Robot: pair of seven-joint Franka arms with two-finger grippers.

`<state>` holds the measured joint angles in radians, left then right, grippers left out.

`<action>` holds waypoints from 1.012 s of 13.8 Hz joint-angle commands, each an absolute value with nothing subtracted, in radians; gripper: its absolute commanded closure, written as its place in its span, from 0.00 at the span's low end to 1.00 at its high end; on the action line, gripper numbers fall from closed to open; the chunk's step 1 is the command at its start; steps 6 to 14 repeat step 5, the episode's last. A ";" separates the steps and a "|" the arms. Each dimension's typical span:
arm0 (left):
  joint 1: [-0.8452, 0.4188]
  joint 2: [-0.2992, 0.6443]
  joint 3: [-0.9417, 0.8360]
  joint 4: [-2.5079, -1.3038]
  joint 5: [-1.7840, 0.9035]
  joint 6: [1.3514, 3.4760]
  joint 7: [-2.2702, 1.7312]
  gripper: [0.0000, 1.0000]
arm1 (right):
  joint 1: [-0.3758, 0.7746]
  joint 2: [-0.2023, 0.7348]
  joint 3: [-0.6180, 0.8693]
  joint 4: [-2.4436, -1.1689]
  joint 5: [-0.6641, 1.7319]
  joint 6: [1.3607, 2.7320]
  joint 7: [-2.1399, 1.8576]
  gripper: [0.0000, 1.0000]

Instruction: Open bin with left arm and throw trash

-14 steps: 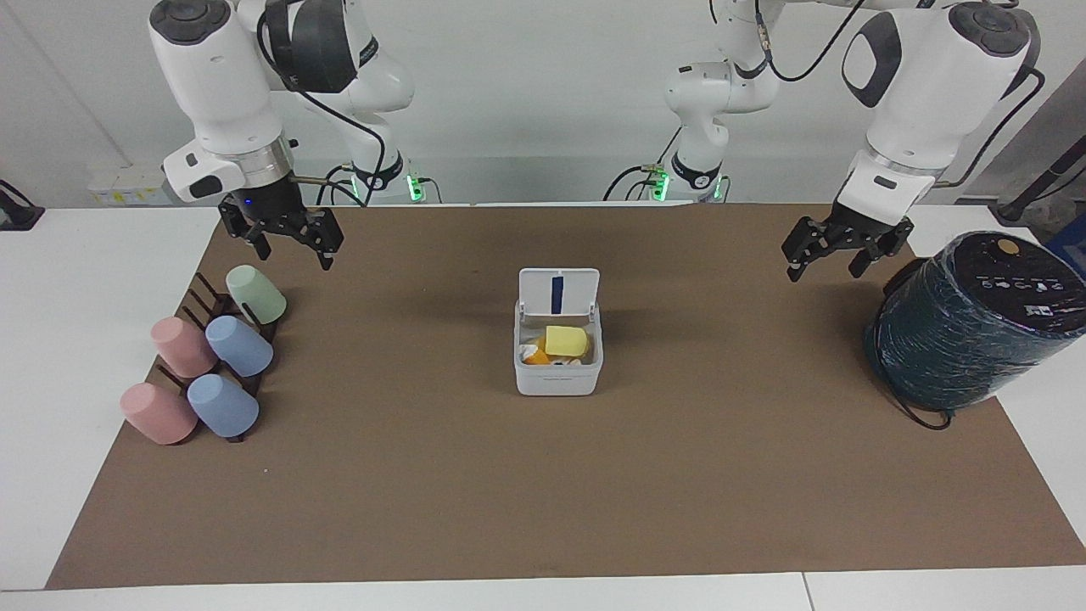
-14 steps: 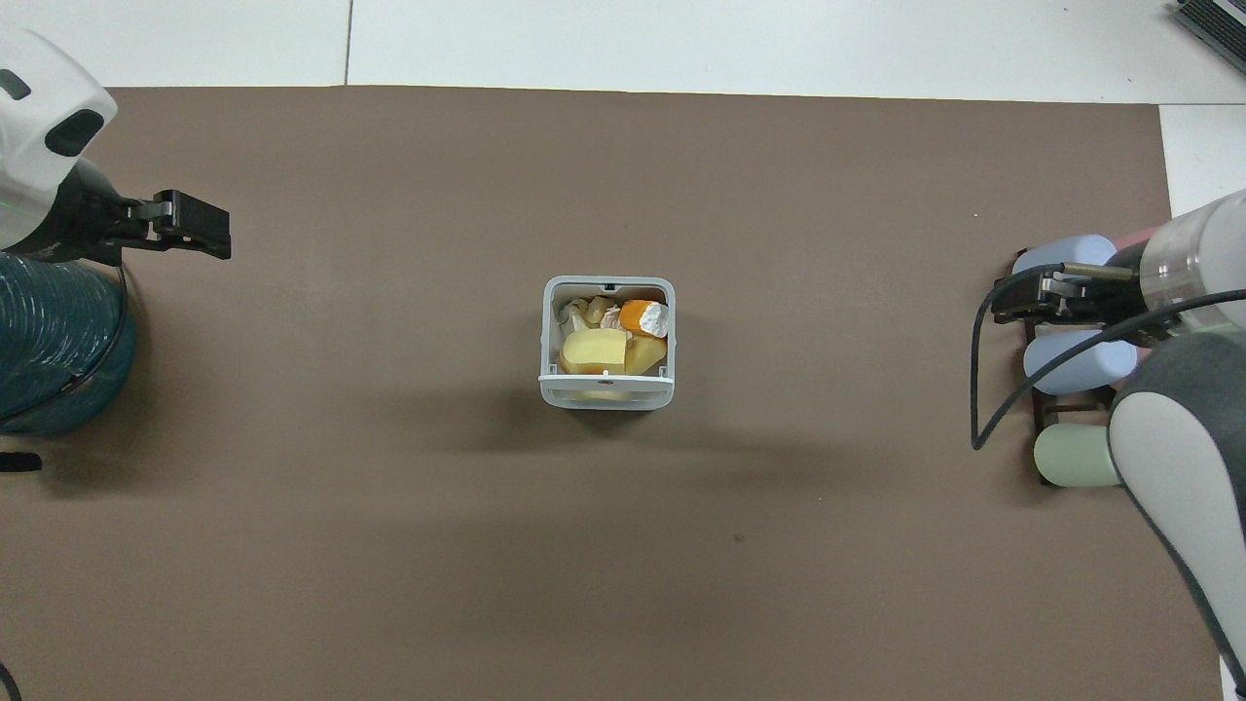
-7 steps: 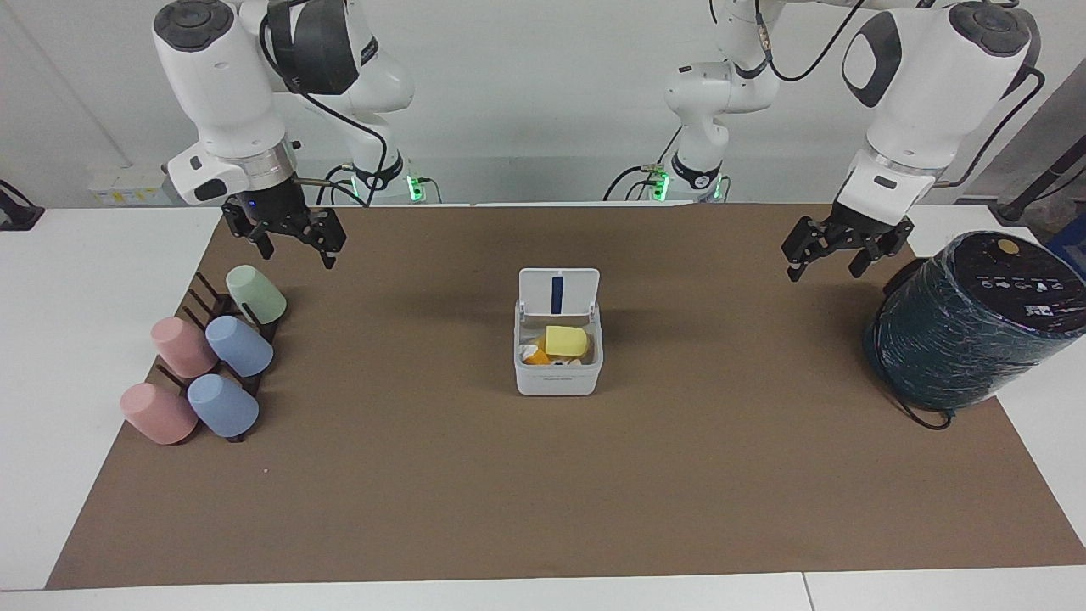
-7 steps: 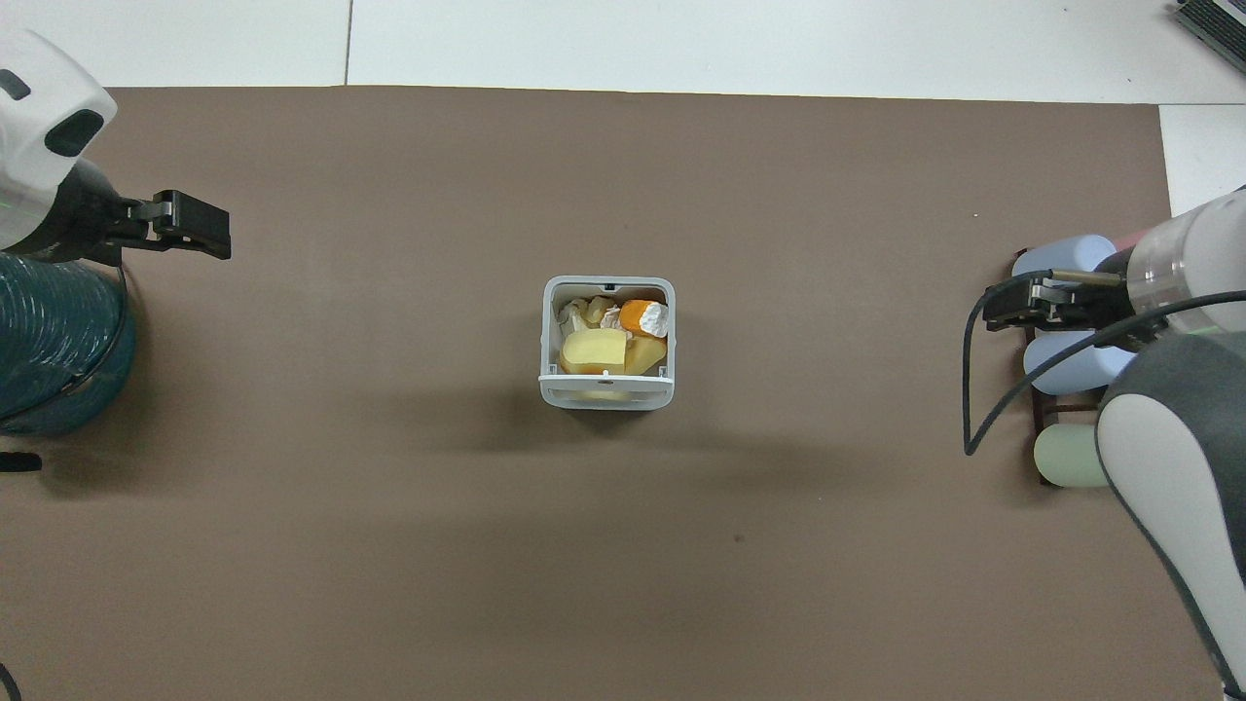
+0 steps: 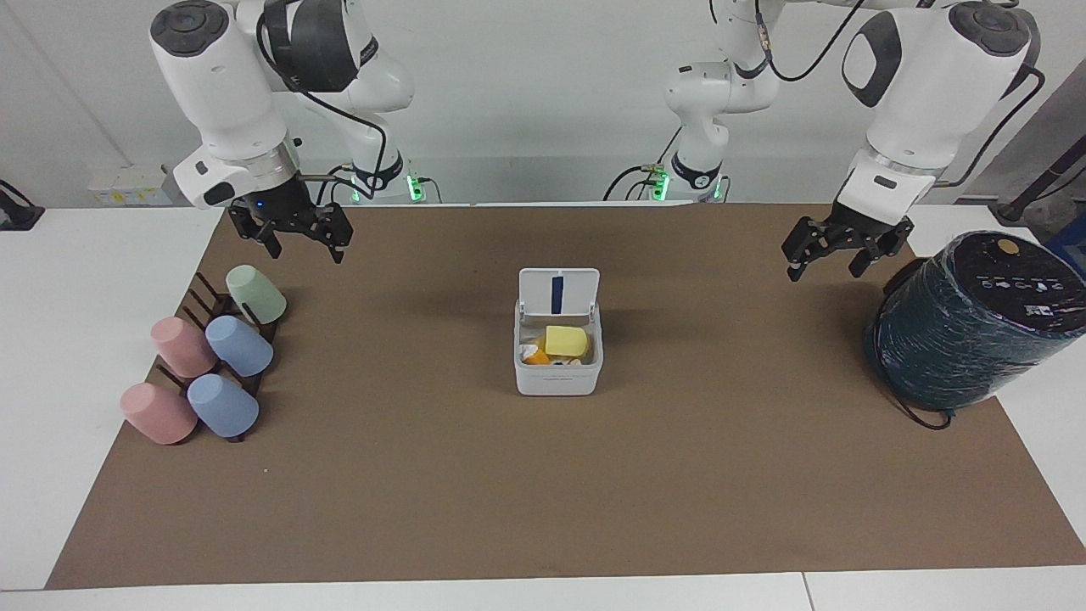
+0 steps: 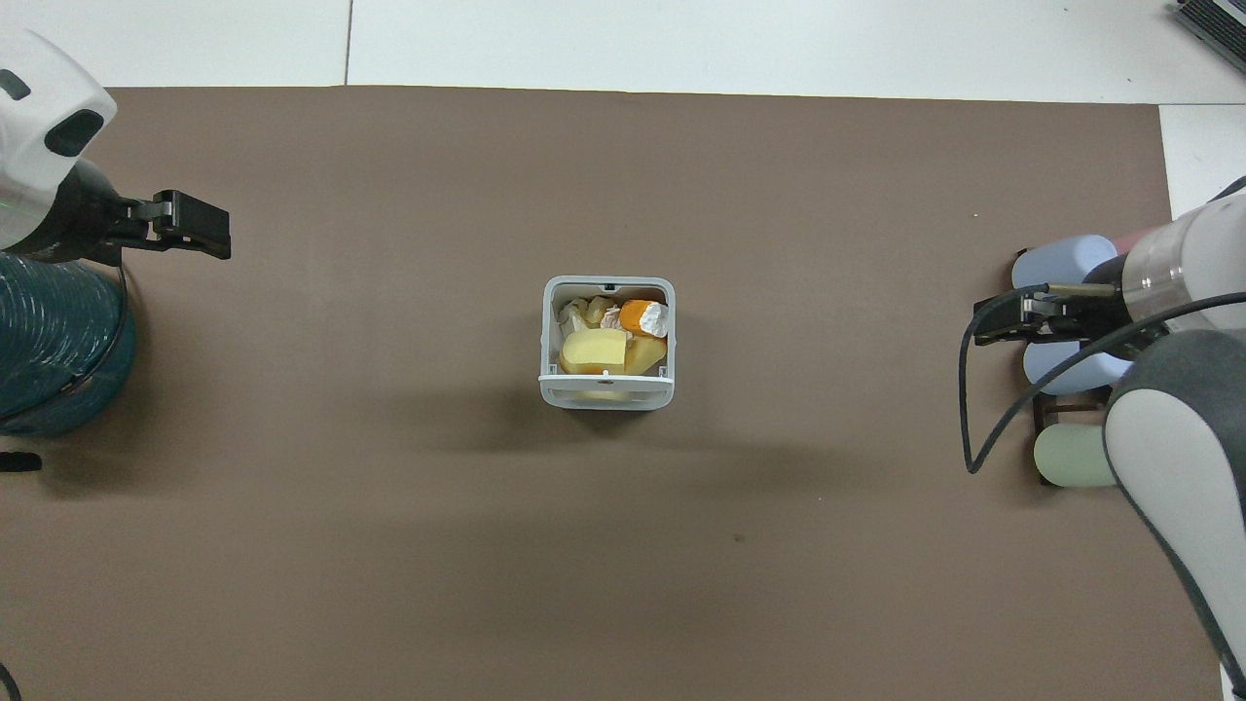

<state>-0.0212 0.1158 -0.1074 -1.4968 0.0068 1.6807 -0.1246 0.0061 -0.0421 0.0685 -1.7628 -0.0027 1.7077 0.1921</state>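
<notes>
The white bin (image 5: 557, 378) stands in the middle of the brown mat with its lid (image 5: 558, 293) flipped upright, a blue strip showing inside it. In the bin (image 6: 605, 396) lie the trash pieces: a pale yellow wedge (image 6: 594, 350), an orange chunk (image 6: 638, 316) and a small pale lump (image 6: 584, 313). The wedge (image 5: 566, 340) also shows in the facing view. My left gripper (image 5: 823, 263) is open and empty in the air beside the dark green cylinder, well apart from the bin. It also shows in the overhead view (image 6: 195, 234). My right gripper (image 5: 304, 250) is open and empty above the cup rack.
A big dark green wrapped cylinder (image 5: 967, 327) stands at the left arm's end of the mat. A dark rack with several pastel cups (image 5: 212, 356) lies at the right arm's end. The brown mat (image 5: 543, 492) covers most of the white table.
My right gripper has drawn back a little toward the robots over the cup rack. The left arm, bin and trash have not moved.
</notes>
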 commanded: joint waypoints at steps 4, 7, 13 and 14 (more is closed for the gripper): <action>-0.020 0.086 -0.104 -1.528 0.008 1.675 -0.121 0.00 | -0.012 -0.060 0.071 -1.783 0.026 1.713 0.160 0.00; -0.020 0.086 -0.104 -1.528 0.009 1.675 -0.121 0.00 | -0.012 -0.060 0.071 -1.781 0.026 1.715 0.160 0.00; -0.020 0.086 -0.104 -1.528 0.009 1.675 -0.121 0.00 | -0.012 -0.060 0.071 -1.781 0.026 1.715 0.160 0.00; -0.020 0.086 -0.104 -1.528 0.009 1.675 -0.121 0.00 | -0.012 -0.060 0.071 -1.781 0.026 1.715 0.160 0.00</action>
